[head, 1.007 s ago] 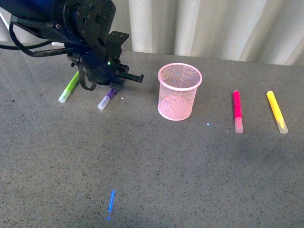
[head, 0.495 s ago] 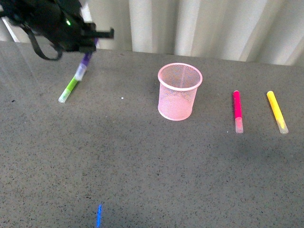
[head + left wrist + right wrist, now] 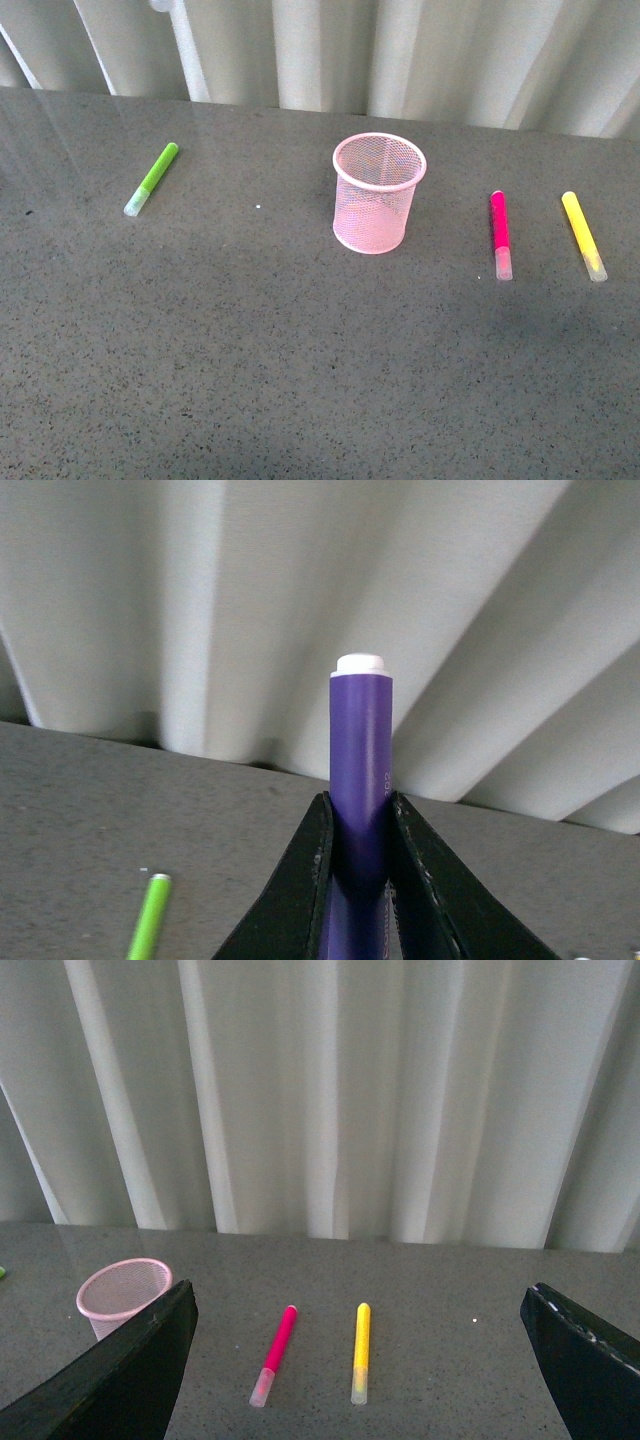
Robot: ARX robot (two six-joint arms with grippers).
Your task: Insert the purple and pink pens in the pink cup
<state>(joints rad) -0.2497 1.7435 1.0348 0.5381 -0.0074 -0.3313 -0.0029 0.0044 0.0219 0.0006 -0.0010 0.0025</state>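
Observation:
My left gripper point(image 3: 360, 820) is shut on the purple pen point(image 3: 361, 750), held high with its white end pointing away from the wrist; only the pen's pale cap end shows in the front view, at the top edge. The pink cup point(image 3: 379, 192) stands upright and empty at the table's middle; it also shows in the right wrist view point(image 3: 122, 1292). The pink pen point(image 3: 499, 233) lies flat to the cup's right, cap toward me, and shows in the right wrist view point(image 3: 275, 1353). My right gripper point(image 3: 355, 1330) is open wide, raised above the table, with the pink pen between its spread fingers' lines of sight.
A lime-green marker point(image 3: 151, 178) lies at the left, also in the left wrist view point(image 3: 149, 917). A yellow marker point(image 3: 583, 235) lies right of the pink pen, also in the right wrist view point(image 3: 360, 1352). Pale curtains point(image 3: 420, 50) hang behind the grey table point(image 3: 300, 350).
My left gripper has lifted the purple pen off the table, moved up and left, and left the front view. The cup and other pens have not moved.

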